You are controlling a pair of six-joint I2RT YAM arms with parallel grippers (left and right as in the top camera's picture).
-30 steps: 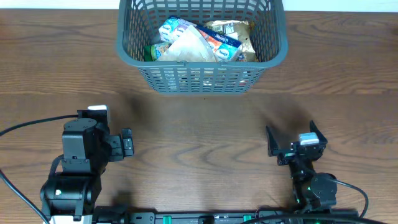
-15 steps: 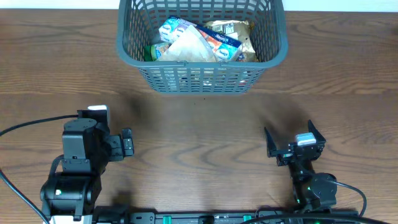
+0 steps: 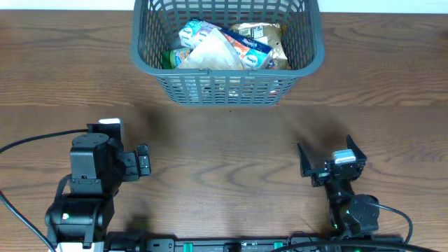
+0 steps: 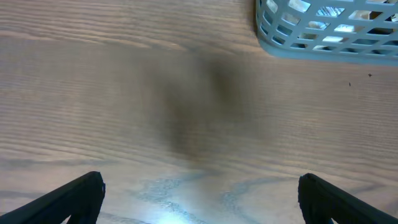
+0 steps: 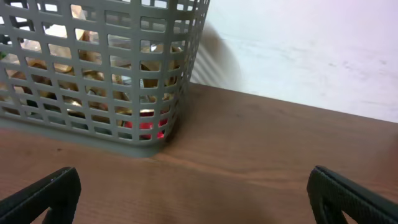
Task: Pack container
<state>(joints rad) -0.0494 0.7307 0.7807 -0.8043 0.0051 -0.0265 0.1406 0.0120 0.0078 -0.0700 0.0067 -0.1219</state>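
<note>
- You will find nothing moved since half a second ago. Against a second ago, only the right gripper (image 3: pixel 329 157) sits slightly further left.
- Print on the snack packets (image 3: pixel 222 46) cannot be read.
- Both arms sit at the near edge. The left gripper (image 4: pixel 199 190) and the right are spread wide and empty.
- The container (image 3: pixel 227 87) stands mid far edge, holding the packets.

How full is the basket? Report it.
Partly full: the container holds a pile of snack packets, all lying below its rim.
</note>
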